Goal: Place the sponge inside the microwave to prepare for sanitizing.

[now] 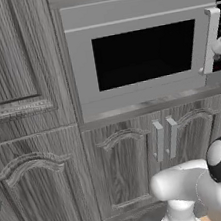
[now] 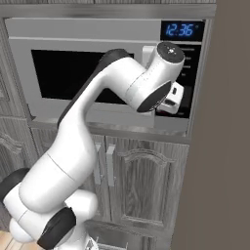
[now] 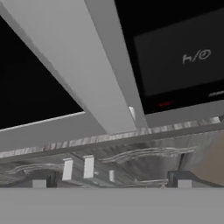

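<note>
Fingertips (image 3: 39, 183) of your two-finger gripper (image 3: 111, 183) rise as small dark blocks at seven and five o'clock in the hand view, set wide apart with nothing between them, so the jaws stand fully open and empty. Just beyond them, at twelve o'clock in that view, you are looking up close at the pale bar handle (image 3: 83, 74), which runs as a broad slanted strip from eleven o'clock down toward the centre. At nine o'clock of the handle lies the black window door (image 3: 30, 87), and at three o'clock the black button panel (image 3: 175, 57), where a faint symbol is printed. These belong to the large grey box-shaped microwave (image 1: 139, 57), whose door is shut and which sits built into the grey wood-grain cabinetry. In the right base view your white arm (image 2: 83, 127) climbs from seven o'clock and bends so that the hand ends beside the handle, in front of the panel, with the blue display (image 2: 181, 30) at twelve o'clock of the wrist. Below the microwave, at six o'clock, you see two grey wood-grain cabinet doors (image 1: 126, 165) with a pair of pale upright pulls (image 1: 166, 138) side by side. You cannot tell where the sponge is from these views.
</note>
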You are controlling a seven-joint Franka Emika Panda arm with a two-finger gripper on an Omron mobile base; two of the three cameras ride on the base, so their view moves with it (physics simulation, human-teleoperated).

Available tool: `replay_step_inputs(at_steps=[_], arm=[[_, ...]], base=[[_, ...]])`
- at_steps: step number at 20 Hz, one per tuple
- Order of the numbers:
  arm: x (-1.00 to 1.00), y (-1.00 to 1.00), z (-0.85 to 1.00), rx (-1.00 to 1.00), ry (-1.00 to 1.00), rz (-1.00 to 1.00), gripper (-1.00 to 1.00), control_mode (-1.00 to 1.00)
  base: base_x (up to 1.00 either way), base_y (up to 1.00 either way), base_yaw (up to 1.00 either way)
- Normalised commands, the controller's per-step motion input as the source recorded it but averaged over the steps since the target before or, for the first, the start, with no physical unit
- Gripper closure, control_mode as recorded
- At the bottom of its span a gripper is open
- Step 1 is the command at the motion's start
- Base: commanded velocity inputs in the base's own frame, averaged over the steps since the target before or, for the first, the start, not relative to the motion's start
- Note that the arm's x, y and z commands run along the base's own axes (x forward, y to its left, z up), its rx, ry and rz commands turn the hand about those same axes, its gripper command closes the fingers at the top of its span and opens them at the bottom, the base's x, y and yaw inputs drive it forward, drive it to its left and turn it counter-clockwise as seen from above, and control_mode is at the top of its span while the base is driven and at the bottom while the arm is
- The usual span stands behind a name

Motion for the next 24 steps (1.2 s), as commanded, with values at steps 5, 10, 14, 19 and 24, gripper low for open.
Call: replay_step_inputs(at_steps=[5, 10, 14, 19, 24], arm=[[0.16, -0.08, 0.0, 0.05, -0.01, 0.0, -1.0, -1.0], [0.17, 0.01, 0.02, -0.01, -0.07, 0.18, -1.0, -1.0], [0.3, 0.04, 0.0, -0.09, -0.09, 0.19, -1.0, -1.0], [0.45, 0.01, 0.0, -0.13, -0.06, 0.15, -1.0, -1.0], [0.49, -0.01, 0.0, -0.13, 0.0, 0.02, -1.0, -1.0]], base=[[0.0, 0.0, 0.0], [0.0, 0.0, 0.0], [0.0, 0.0, 0.0], [0.0, 0.0, 0.0], [0.0, 0.0, 0.0]])
